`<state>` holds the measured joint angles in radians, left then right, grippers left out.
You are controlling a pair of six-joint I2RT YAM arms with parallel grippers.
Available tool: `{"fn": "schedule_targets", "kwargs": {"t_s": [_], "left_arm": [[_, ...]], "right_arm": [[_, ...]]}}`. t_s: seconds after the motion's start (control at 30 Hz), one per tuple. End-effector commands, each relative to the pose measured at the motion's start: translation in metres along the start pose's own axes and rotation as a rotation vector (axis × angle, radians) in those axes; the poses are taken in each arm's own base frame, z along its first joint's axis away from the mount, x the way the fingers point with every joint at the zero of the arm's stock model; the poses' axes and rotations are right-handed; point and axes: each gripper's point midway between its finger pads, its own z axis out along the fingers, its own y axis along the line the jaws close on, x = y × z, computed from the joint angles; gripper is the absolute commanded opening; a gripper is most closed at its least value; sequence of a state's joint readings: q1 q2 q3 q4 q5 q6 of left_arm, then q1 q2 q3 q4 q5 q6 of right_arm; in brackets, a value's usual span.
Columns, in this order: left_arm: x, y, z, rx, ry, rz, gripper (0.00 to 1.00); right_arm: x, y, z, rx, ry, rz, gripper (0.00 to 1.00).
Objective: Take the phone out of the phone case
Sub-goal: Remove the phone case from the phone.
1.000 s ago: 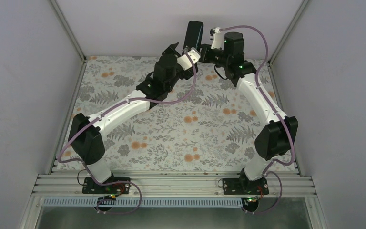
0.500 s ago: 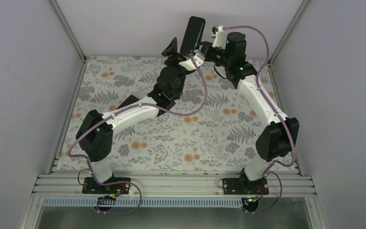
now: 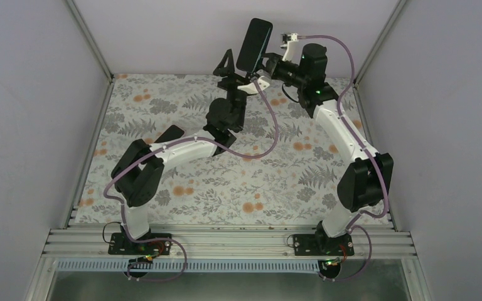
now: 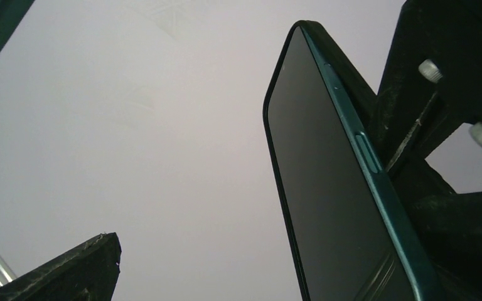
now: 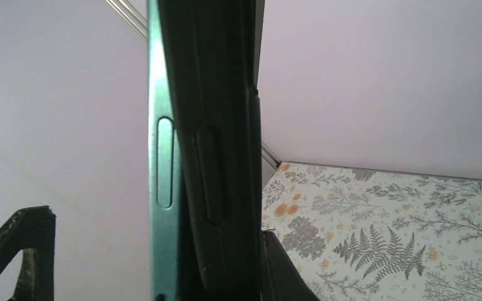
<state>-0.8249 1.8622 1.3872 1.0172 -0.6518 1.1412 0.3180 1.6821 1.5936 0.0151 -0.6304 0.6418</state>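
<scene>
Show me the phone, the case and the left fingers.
phone (image 4: 317,188), left wrist view, on its dark screen.
case (image 5: 216,94), right wrist view, on its black side wall.
left fingers (image 4: 69,269), left wrist view, on the one tip showing at lower left.

White link shells on left arm (image 3: 182,147) and right arm (image 3: 342,132), black joint housings, mauve cables (image 3: 277,132) looping alongside, small green indicator lights (image 3: 318,92), black base plates (image 3: 139,241), rough matt-black fingers (image 4: 69,269) on left gripper (image 3: 238,68), silver screw heads (image 4: 431,70)

Floral-patterned table (image 3: 270,182), pale walls (image 3: 163,31)
</scene>
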Motion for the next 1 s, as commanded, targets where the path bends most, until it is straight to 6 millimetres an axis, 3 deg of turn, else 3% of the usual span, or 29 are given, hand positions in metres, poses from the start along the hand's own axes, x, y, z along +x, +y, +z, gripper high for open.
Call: {"fn": "schedule_targets", "kwargs": {"t_s": [0.0,0.07,0.13,0.2,0.3,0.4,0.57,0.8,0.97], "left_arm": [[0.037,0.010,0.013,-0.108,0.090,0.036,0.98],[0.035,0.006,0.016,-0.103,0.084,0.043,0.89],[0.033,0.001,0.019,-0.095,0.075,0.052,0.69],[0.031,-0.003,0.021,-0.099,0.067,0.059,0.59],[0.030,-0.006,0.023,-0.113,0.053,0.078,0.56],[0.029,-0.013,0.024,-0.110,0.039,0.097,0.45],[0.031,-0.021,0.023,-0.118,0.024,0.114,0.39],[0.028,-0.029,0.020,-0.104,-0.002,0.129,0.14],[0.024,-0.031,0.016,-0.127,-0.021,0.153,0.11]], "right_arm": [[0.019,0.075,-0.022,-0.286,0.137,-0.015,0.03],[0.021,0.074,-0.022,-0.288,0.141,-0.011,0.03],[0.024,0.074,-0.023,-0.291,0.143,-0.003,0.03],[0.026,0.073,-0.022,-0.296,0.148,0.006,0.03],[0.027,0.073,-0.022,-0.305,0.154,0.010,0.03],[0.029,0.074,-0.021,-0.320,0.164,0.016,0.03],[0.032,0.075,-0.021,-0.334,0.175,0.026,0.03],[0.034,0.073,-0.019,-0.340,0.182,0.039,0.03],[0.034,0.069,-0.016,-0.333,0.184,0.054,0.03]]}}
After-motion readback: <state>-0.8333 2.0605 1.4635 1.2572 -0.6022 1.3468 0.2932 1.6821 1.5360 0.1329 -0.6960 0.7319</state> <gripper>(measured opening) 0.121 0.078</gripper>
